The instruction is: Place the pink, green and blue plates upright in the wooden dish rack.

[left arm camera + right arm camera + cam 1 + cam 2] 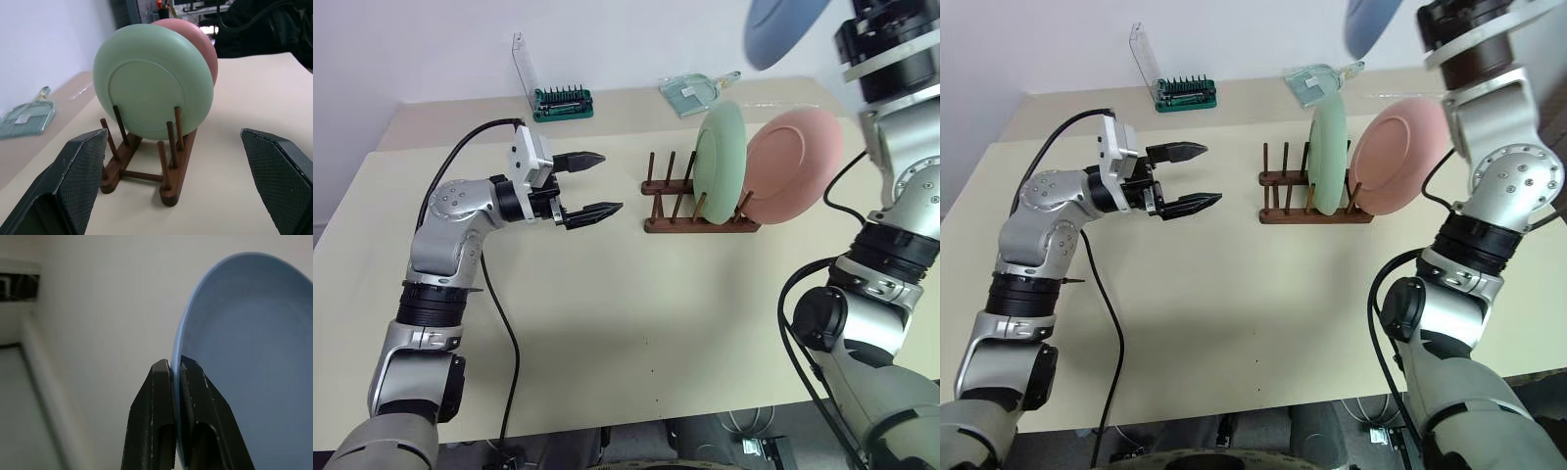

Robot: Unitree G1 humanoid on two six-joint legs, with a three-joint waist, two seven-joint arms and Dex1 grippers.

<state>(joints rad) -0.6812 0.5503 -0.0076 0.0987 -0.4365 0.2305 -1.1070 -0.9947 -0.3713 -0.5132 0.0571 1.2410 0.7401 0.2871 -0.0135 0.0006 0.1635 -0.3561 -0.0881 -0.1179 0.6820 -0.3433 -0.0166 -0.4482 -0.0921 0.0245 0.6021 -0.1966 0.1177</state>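
Pinched by its rim in the right gripper (176, 377), the blue plate (244, 357) is held high above the tabletop's far right corner. Green plate (720, 147) and pink plate (793, 162) are already standing in the wooden dish rack (695, 211) near the far edge. The left gripper (590, 184) is spread open and empty beside the rack. Next, the blue plate must be lowered into a free slot.

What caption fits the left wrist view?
Open left gripper faces the dark wooden dish rack holding upright pale green and salmon pink round plates.

The table (607, 323) is viewed from above by both eye views; the wooden dish rack (146, 166) is faced closely, level, from the left wrist.
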